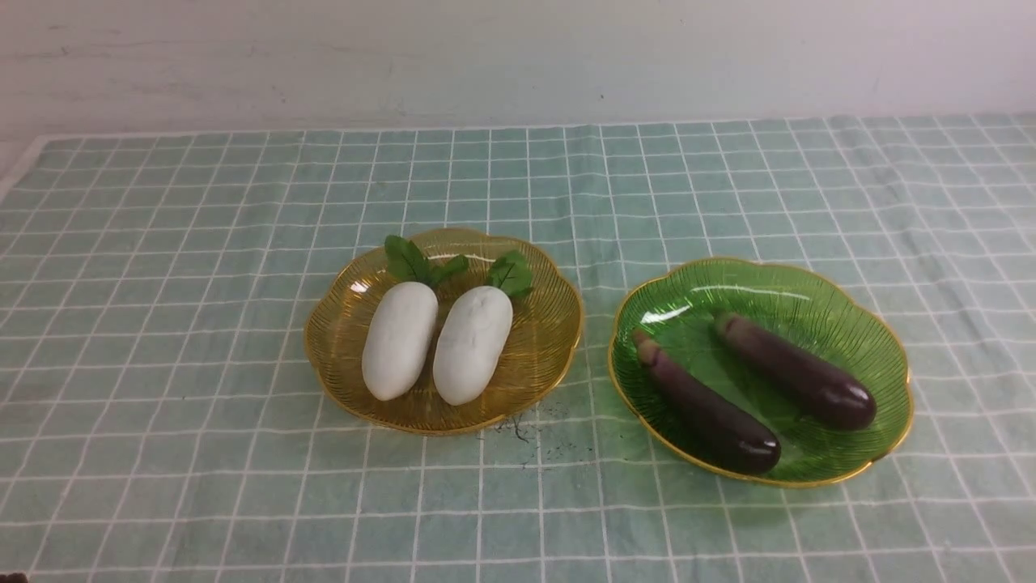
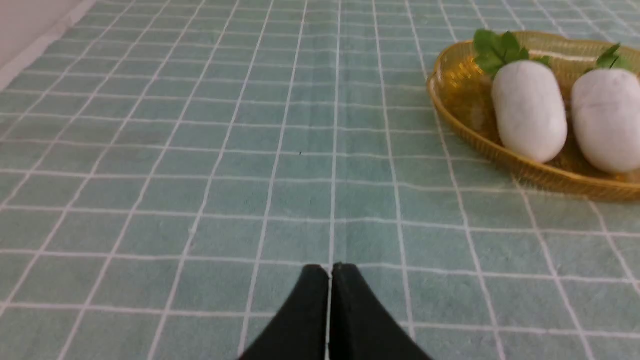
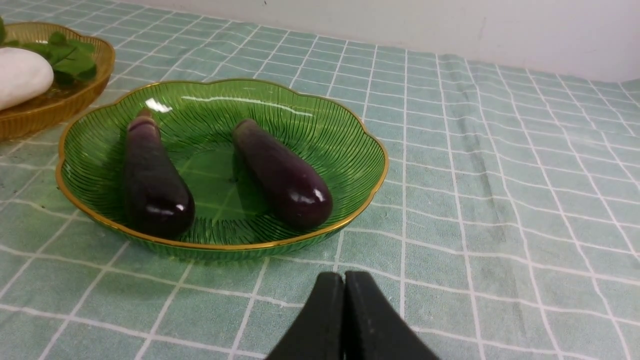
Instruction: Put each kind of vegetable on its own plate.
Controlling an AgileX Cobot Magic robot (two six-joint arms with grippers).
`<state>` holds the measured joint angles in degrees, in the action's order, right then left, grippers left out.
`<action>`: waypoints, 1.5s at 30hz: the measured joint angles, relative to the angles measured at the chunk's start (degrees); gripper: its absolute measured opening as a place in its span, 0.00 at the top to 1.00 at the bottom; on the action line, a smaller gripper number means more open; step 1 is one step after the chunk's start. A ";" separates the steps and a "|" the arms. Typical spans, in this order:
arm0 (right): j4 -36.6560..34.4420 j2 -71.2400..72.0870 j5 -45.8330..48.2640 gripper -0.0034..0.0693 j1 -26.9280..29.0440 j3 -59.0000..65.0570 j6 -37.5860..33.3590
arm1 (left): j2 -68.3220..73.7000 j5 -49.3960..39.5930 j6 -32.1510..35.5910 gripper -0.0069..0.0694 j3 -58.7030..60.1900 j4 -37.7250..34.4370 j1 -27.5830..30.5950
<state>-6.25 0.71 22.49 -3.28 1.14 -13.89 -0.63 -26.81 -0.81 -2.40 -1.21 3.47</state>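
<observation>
Checked tablecloth [image 1: 162,421]: we found radishes [image 1: 399,340] on amber plate [image 1: 550,324], eggplants [image 1: 797,371] on green plate [image 1: 777,287]; left gripper [image 2: 330,270] and right gripper [image 3: 344,277] jaws closed, empty

The tablecloth [image 1: 162,243] is pale sea-green, crossed by thin white lines into a grid of squares. On the left, the amber plate [image 1: 544,324] is translucent golden yellow with fine radiating ribs and a gold rim. A patch of dark grey specks [image 1: 524,425] marks the cloth at its near edge. On the right, the green plate [image 1: 809,295] is bright translucent green, ribbed alike and gold-rimmed. The left radish [image 1: 399,340] and right radish [image 1: 473,344] are chalky white with deep green leaves [image 1: 409,259]. The near eggplant [image 1: 712,413] and far eggplant [image 1: 797,372] are glossy dark purple, nearly black, with duller brownish stem ends. The wall [image 1: 518,57] beyond is off-white. The left gripper [image 2: 330,270] and right gripper [image 3: 344,277] are matte black.
</observation>
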 joint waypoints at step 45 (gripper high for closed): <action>0.16 0.00 -0.05 0.97 0.00 0.00 0.17 | 0.00 3.10 0.02 0.92 3.57 0.26 -5.78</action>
<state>-6.09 0.71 22.44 -3.28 1.14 -13.71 -0.63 -23.71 -0.79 1.16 -0.95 -2.31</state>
